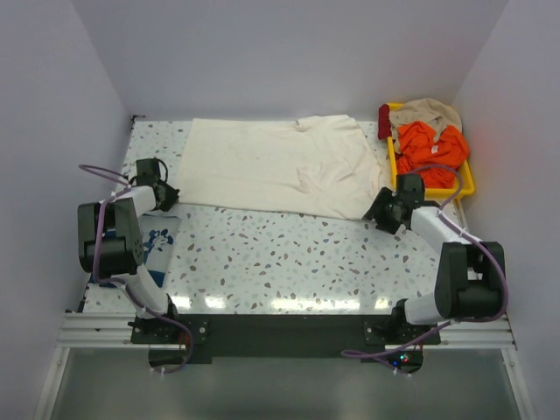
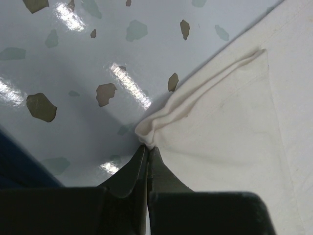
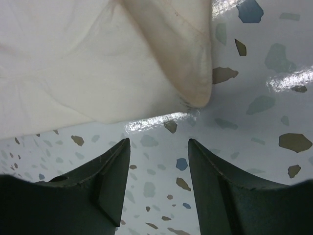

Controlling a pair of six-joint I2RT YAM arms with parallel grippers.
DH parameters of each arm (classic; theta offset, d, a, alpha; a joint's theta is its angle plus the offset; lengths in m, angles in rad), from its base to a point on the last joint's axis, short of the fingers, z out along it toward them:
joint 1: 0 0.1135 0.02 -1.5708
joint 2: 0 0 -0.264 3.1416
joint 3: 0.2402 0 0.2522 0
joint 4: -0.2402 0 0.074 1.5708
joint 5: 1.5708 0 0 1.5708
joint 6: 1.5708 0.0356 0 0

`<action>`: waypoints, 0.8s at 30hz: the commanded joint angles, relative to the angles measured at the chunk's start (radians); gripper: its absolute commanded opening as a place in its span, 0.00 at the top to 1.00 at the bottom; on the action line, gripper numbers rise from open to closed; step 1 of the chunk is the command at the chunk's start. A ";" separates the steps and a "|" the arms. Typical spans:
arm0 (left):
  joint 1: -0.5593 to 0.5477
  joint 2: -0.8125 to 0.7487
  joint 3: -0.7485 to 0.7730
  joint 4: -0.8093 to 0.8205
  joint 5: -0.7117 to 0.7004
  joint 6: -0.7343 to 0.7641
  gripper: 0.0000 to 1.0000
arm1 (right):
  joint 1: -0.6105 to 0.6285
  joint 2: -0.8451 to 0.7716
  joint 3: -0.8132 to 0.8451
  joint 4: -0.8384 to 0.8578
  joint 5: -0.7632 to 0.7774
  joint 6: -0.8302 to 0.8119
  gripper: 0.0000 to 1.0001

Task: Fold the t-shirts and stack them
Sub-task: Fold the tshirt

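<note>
The left gripper [image 2: 147,151] is pinching a bunched corner of the spread cream t-shirt [image 1: 276,166], the right gripper [image 3: 159,147] gaping before another.

Overhead view, wrist close-ups share cream t-shirt [image 1: 280,166]

The cream t-shirt [image 1: 280,166] is plain. At nine o'clock, the navy t-shirt [image 1: 161,241] bears a white print. The table [image 1: 289,262] is white, speckled with brown and grey-blue chips. At two o'clock, the yellow tray [image 1: 391,159] holds orange cloth [image 1: 429,144] and tan cloth [image 1: 430,112].
</note>
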 commanded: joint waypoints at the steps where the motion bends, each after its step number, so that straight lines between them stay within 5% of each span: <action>1: -0.002 0.011 0.035 -0.004 -0.008 0.017 1.00 | -0.001 -0.006 -0.019 0.052 0.025 0.001 0.45; 14: -0.002 0.001 0.051 -0.027 -0.016 0.032 1.00 | -0.048 0.121 0.013 0.137 0.091 0.021 0.50; 17: 0.000 -0.013 0.054 -0.030 -0.017 0.034 1.00 | -0.050 0.147 0.033 0.138 0.091 0.022 0.59; 24: -0.002 -0.055 0.074 -0.060 -0.020 0.050 1.00 | -0.050 0.164 0.116 0.071 0.071 0.009 1.00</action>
